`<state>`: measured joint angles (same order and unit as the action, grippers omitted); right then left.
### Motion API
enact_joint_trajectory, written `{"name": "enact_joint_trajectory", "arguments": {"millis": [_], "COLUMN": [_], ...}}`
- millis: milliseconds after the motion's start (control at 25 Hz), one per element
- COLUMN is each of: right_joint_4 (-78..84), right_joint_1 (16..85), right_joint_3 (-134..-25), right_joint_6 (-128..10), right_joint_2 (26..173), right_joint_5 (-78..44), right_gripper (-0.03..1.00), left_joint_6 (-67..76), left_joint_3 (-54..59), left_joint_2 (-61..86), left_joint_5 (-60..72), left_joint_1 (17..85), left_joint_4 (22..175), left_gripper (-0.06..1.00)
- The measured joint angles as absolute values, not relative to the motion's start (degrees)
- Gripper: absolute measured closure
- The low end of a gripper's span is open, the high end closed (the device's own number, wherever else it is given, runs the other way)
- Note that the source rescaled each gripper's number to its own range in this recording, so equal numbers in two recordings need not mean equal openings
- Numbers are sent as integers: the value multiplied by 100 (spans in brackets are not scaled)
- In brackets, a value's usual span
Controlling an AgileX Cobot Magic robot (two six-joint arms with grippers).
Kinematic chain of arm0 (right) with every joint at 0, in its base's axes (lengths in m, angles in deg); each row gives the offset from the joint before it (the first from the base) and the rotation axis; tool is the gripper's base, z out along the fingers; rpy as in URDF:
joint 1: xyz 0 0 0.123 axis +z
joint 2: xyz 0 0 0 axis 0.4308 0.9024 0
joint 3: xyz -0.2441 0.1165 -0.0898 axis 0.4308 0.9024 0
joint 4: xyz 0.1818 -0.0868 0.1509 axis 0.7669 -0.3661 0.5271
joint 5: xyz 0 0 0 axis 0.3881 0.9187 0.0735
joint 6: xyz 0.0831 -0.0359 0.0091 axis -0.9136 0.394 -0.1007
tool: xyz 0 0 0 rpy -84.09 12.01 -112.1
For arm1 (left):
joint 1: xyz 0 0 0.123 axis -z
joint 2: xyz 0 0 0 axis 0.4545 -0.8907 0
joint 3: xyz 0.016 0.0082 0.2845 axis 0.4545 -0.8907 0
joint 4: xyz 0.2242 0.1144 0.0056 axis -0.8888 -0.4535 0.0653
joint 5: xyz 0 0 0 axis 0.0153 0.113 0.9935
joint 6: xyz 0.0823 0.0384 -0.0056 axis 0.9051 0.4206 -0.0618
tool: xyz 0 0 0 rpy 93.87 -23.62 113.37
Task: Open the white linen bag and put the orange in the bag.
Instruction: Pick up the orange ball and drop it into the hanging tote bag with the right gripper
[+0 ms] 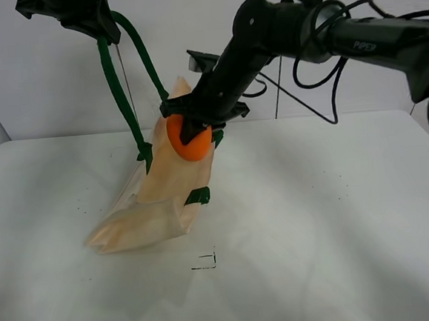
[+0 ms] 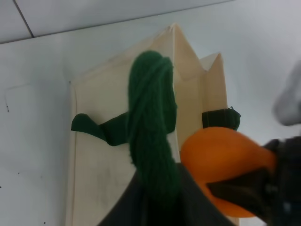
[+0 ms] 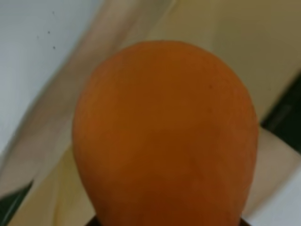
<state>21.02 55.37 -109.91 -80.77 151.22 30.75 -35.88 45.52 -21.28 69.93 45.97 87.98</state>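
Okay, left end effector (image 1: 105, 35) sits high at the far left of the exterior view, jaws closed tight on the dark green strap handle (image 1: 124, 101) of the white linen bag (image 1: 161, 191). The strap runs taut down to the cloth, so the bag's upper end hangs lifted and its lower end slumps on the white tabletop (image 1: 338, 218). The left wrist view shows the strap bunched and twisted where the dark fingers pinch it, with the cream bag panel spread below. Right end effector (image 1: 195, 126) reaches across the middle, jaws part open and clamped around the orange (image 1: 191, 144), which is off the tabletop and pressed up against the bag's raised upper part. It sits just beside a small green tab (image 2: 221, 117) on the bag's edge. Cannot tell whether the fruit is past the bag's opening or only in front of the cloth. The right wrist view is almost filled by the orange, blurred, with cream cloth folds behind it. A second green tab (image 1: 197, 196) shows lower on the bag. Writing: pale lettering (image 1: 359, 45) on the right arm's black link, looks like "PiPER", small and not fully sharp. No label readable on the bag. A small black corner mark (image 1: 206, 261) is printed on the tabletop near the bag's lower end.
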Motion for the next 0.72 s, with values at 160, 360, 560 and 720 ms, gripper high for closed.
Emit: {"name": "enact_joint_trajectory", "arguments": {"millis": [160, 360, 560, 720], "right_joint_4": [2382, 2605, 2368, 1615], "right_joint_1": [5537, 5537, 5551, 5567], "right_joint_3": [-10991, -10991, -11034, -11383], "right_joint_6": [-8082, -8025, -7879, -7976], "right_joint_2": [15407, 15494, 15494, 15494], "right_joint_5": [2906, 2770, 2830, 3272], "right_gripper": [96, 57, 1, -3], "left_joint_6": [-3588, -3582, -3582, -3582], "left_joint_3": [4552, 4552, 4552, 4552], "left_joint_2": [-2128, -2128, -2128, -2128], "left_joint_5": [6993, 6993, 6993, 6993], "left_joint_1": [4597, 4597, 4597, 4597], "left_joint_4": [8798, 8798, 8798, 8820], "left_gripper": [94, 94, 94, 94]}}
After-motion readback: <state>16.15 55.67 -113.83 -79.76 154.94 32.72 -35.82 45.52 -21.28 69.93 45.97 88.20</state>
